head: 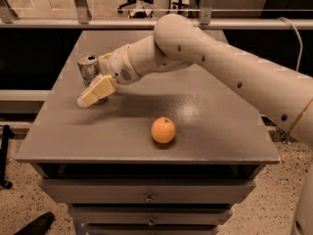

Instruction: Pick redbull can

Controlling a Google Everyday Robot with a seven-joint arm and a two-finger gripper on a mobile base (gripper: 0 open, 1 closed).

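I see my gripper [94, 84] at the table's [220, 136] far left, fingers spread apart, near finger [96, 91] crossing the redbull can's [88, 65] lower front, can upright by the left edge, orange [163, 129] well apart.

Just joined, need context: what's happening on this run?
The robot's single arm stretches across the grey table with its gripper at the redbull can, back left in view, covering the can's lower front. The can stands upright on the table, not lifted; it is not gripped yet. An orange sits apart, nearer the front.
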